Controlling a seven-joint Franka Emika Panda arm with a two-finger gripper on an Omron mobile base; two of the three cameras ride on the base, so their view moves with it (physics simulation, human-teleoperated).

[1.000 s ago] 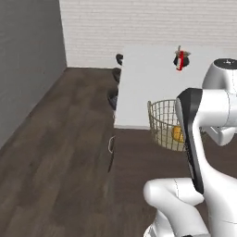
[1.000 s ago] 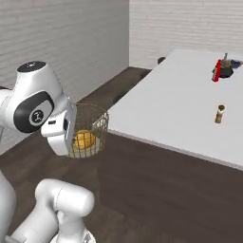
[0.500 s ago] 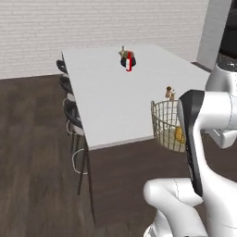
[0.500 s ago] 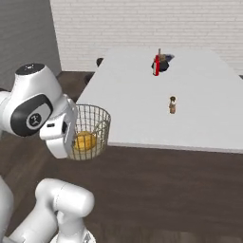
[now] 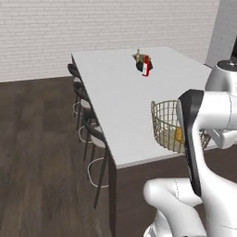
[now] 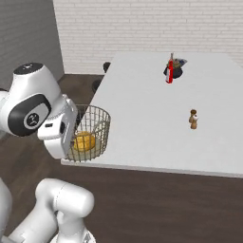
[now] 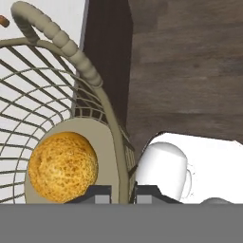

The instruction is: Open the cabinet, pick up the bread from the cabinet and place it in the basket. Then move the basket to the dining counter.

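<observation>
The golden wire basket [image 6: 91,129] hangs at the near corner of the white dining counter [image 6: 142,107], partly over its top. My gripper [image 7: 121,194] is shut on the basket's wall, one finger inside and one outside. The yellow-orange bread [image 7: 62,166] lies on the basket's beige bottom, close to my inner finger. From the left base, the basket [image 5: 165,124] sits beside my forearm with the bread [image 5: 178,135] just visible through the mesh, above the dining counter [image 5: 115,99]. The cabinet is out of view.
Black stools [image 5: 88,124] line the counter's left side. A red bottle [image 6: 169,73] and a dark bowl [image 6: 178,71] stand at the far end, and a small brown shaker [image 6: 193,118] sits mid-counter. Dark wood floor [image 7: 190,71] lies beside the counter's dark base [image 7: 109,57].
The whole scene has shifted as the base moved, and the dining counter now lies straight ahead and closer. The basket with the bread stays held in the same spot by my arm.
</observation>
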